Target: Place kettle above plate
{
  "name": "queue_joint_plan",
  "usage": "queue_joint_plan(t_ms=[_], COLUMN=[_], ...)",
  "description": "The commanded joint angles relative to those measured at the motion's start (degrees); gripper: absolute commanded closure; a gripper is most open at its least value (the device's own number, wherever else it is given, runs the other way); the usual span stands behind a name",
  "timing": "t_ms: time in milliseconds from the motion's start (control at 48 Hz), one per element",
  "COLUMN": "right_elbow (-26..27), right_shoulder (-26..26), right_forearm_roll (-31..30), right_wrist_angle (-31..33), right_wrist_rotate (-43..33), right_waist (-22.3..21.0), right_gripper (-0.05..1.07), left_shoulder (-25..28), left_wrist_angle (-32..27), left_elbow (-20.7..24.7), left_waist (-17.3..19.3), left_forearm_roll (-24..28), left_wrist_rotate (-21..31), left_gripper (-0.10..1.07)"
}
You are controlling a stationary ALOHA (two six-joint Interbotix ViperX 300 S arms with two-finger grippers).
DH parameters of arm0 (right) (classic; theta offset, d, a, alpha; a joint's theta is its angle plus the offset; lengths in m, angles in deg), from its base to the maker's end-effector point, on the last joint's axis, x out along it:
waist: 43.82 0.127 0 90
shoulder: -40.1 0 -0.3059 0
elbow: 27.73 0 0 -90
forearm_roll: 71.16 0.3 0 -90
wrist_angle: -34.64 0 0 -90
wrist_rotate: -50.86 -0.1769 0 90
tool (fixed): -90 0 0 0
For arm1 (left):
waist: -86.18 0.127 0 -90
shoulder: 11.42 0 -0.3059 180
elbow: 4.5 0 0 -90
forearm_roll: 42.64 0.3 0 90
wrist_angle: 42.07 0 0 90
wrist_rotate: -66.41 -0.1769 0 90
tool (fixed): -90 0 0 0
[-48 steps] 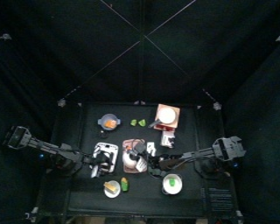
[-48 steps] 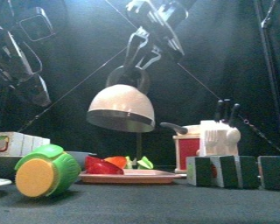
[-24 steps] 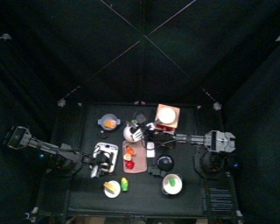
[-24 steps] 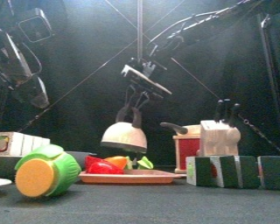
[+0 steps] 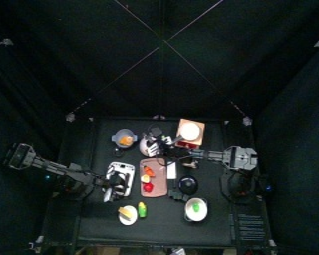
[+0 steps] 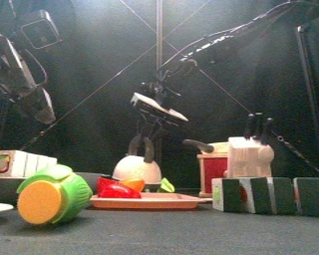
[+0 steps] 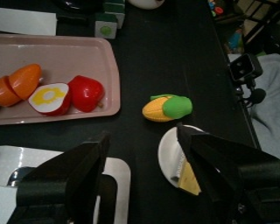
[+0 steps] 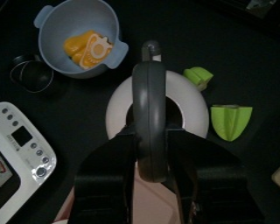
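The kettle [image 8: 166, 115], white-bodied with a black arched handle [image 8: 149, 83], hangs upright from my right gripper [image 8: 149, 138], which is shut on the handle. In the top view the kettle [image 5: 155, 141] sits just beyond the far short end of the pale pink plate [image 5: 155, 175]. In the front view the kettle [image 6: 139, 170] is low behind the plate [image 6: 149, 202]; I cannot tell if it touches the table. The plate [image 7: 60, 52] holds toy food. My left gripper [image 7: 149, 175] is open and empty, near the plate's left side [image 5: 117, 182].
A grey bowl [image 8: 78, 39] with orange pieces, green toy pieces [image 8: 230, 121] and a white device [image 8: 20, 140] surround the kettle. A toy corn [image 7: 166, 107] and a small round white plate [image 7: 178, 153] lie near my left gripper. A knife block [image 6: 249, 154] stands right.
My right gripper has carried the kettle from over the pink plate toward the far side and lowered it from high to near the table beyond the plate. The left arm has not moved.
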Motion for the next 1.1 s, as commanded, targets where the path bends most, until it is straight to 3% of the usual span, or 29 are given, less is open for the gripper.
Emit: queue_joint_plan(t_ms=[0,354,792,1083], right_elbow=[1.6,2.6,2.5,5.5], right_shoulder=[1.0,-0.4,-1.1,-1.1], right_forearm_roll=[-0.3,-0.9,-1.1,-10.1], right_wrist_angle=[-0.2,-0.2,0.0,3.9], right_wrist_rotate=[-0.1,-0.2,-0.1,-0.3], right_waist=[-1.1,-2.3,-0.4,3.6], right_gripper=[0.42,0.42,0.42,0.42], left_shoulder=[-0.2,-0.1,-0.2,-0.1], left_wrist_angle=[0.5,0.5,0.5,0.5], left_elbow=[0.6,0.3,0.2,0.1], left_waist=[0.3,0.8,0.9,0.9], left_forearm_roll=[0.2,0.2,0.2,0.2], left_wrist_rotate=[-0.1,-0.1,-0.1,-0.1], left_gripper=[0.02,0.02,0.02,0.02])
